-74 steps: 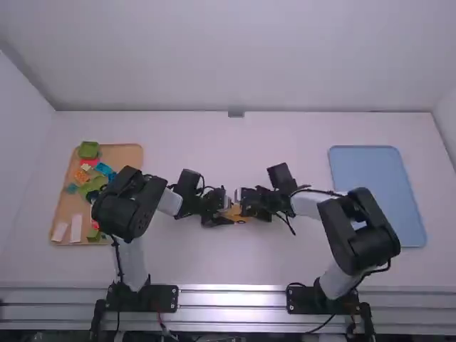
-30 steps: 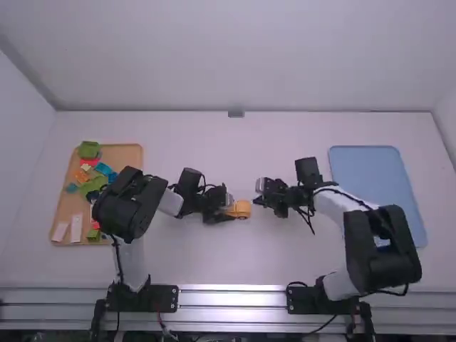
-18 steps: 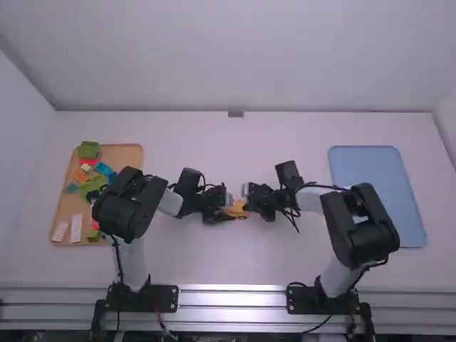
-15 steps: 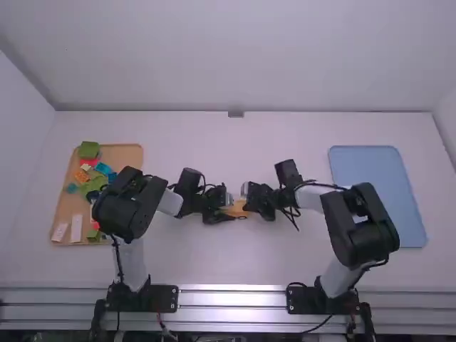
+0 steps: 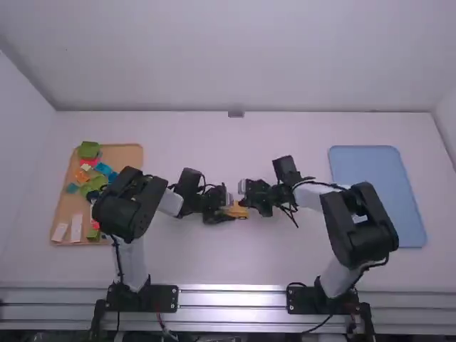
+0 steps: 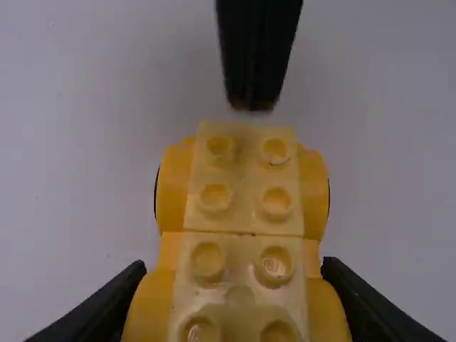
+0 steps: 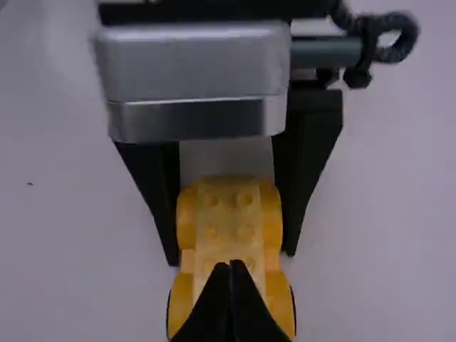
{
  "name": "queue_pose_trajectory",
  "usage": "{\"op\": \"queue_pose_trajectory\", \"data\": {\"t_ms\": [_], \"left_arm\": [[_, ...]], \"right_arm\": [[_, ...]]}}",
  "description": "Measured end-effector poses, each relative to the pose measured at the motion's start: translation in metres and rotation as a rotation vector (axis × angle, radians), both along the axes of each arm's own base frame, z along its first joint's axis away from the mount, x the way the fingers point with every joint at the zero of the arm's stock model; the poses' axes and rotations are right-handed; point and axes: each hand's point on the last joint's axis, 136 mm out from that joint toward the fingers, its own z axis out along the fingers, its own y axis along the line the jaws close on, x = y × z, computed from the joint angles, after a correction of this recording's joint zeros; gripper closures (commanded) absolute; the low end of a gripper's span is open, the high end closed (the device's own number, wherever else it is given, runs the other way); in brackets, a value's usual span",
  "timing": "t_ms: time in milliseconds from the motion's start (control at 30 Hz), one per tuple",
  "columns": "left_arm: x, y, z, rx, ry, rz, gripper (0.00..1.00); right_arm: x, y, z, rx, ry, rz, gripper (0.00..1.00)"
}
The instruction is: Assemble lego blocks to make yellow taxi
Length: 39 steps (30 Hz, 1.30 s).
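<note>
Midway between the arms, the left gripper (image 5: pixel 226 212) is shut on a yellow car base (image 5: pixel 237 211) on the table. The left wrist view has the left gripper (image 6: pixel 231 285) squeezing the wheeled end of the car base (image 6: pixel 242 185), whose top shows rows of pale yellow studs. The right gripper (image 5: pixel 246 196) is at the car's right end. In the right wrist view the right gripper (image 7: pixel 229 267) has its fingertips together, over the near end of the car base (image 7: pixel 228 221); whether they touch it I cannot tell.
A tan tray (image 5: pixel 64 206) with green, blue, red, orange and white pieces lies at the left, partly behind the left arm. A blue tray (image 5: pixel 377 189) lies at the right, beyond the right arm.
The right gripper backed off to the right, uncovering the yellow car base, then came back in over its right end. The left arm has kept still, holding the car base.
</note>
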Motion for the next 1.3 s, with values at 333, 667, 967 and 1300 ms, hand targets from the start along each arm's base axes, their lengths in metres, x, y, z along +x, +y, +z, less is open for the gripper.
{"op": "queue_pose_trajectory", "data": {"t_ms": [333,667,967,1300], "left_arm": [[0.000,0.002,0.000,0.001,0.011,0.006,0.74],[0.007,0.001,0.000,0.017,-0.013,0.020,0.64],[0.030,0.004,-0.001,0.108,-0.005,0.058,0.01],[0.031,0.024,0.047,0.283,0.209,0.174,0.01]], "right_arm": [[-0.004,0.004,-0.015,-0.030,0.160,-0.062,1.00],[0.022,-0.003,0.031,0.033,0.065,-0.118,0.01],[0.069,-0.024,0.156,0.115,-0.228,-0.342,0.01],[0.087,-0.042,0.177,0.095,-0.234,-0.557,0.01]]}}
